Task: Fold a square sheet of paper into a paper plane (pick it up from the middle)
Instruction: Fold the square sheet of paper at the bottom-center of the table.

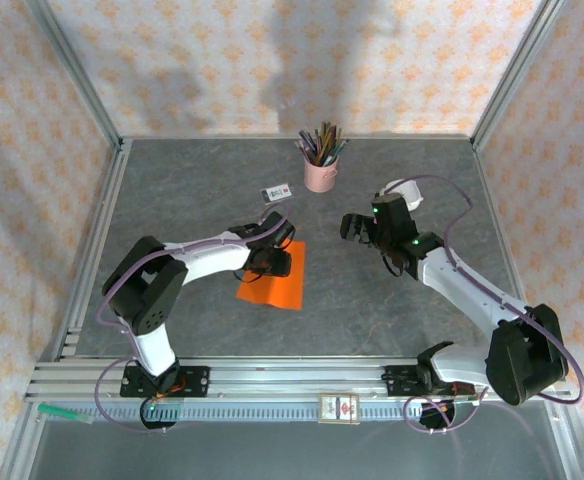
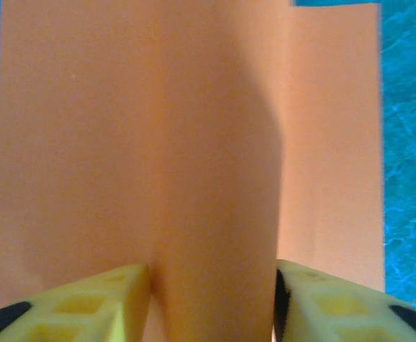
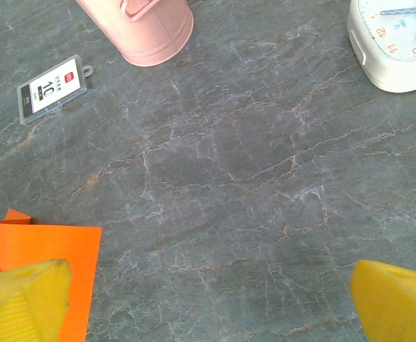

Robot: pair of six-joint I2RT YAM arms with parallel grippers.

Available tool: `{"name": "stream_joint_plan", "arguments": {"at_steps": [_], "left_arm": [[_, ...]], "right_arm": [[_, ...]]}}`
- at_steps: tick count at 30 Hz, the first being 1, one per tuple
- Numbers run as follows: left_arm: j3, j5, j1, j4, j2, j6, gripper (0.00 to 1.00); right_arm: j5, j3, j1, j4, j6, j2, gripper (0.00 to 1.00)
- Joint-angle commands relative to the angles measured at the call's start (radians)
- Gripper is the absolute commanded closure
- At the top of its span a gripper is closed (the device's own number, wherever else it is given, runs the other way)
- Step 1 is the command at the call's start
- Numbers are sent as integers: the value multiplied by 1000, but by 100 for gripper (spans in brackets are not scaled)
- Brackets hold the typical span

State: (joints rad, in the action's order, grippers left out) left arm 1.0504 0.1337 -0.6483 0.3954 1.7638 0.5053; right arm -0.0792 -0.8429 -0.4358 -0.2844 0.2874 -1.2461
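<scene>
Paper [image 2: 194,142] bulging between left gripper [image 2: 212,299] fingers, jaws pinching its middle ridge; right gripper [image 3: 211,303] idling wide apart. Folding barely starting.

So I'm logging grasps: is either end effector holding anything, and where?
Left end effector pinches a raised ridge mid-sheet of the paper; right end effector holds nothing.

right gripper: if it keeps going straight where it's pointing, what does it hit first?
Probably bare table: the right gripper, jaws wide, points down at open surface between the orange sheet and the white clock. Depth unclear.
</scene>
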Motion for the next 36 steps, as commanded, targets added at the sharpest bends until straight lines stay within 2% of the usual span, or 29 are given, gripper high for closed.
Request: {"name": "stream_joint_plan", "arguments": {"at_steps": [1,3,6,8,10,12,16,19,24,27,36], "left_arm": [[-23,56,-7,-59,-68,17,58],[-42,123,-6,-116,-112,30,64],[-92,305,-7,-264,-196,74,68],[-168,447,-7,-448,-284,163,68],[-257,515,-7,-640,-365,259,67],[-323,535,-5,-750,-412,318,67],[-395,518,-2,-758,-402,317,67],[-461,536,-2,-863,-370,368,67],[-524,545,-1,-961,-303,400,67],[-554,545,0,-997,-271,409,67],[-606,523,1,-1051,-216,412,67]], "right_arm": [[-2,-15,2,8,3,-8,0],[0,-21,2,4,0,-9,0],[-14,-55,3,-32,-36,-12,0],[-52,-105,5,-89,-81,-11,0],[-131,-138,10,-125,-103,-2,0],[-263,-144,14,-128,-118,15,0],[-443,-120,14,-102,-99,36,0],[-490,-101,12,-104,-95,27,0],[-443,-30,-6,-103,-72,10,3],[-474,26,-15,-69,-31,-1,14],[-504,180,-150,107,129,-27,63]]}}
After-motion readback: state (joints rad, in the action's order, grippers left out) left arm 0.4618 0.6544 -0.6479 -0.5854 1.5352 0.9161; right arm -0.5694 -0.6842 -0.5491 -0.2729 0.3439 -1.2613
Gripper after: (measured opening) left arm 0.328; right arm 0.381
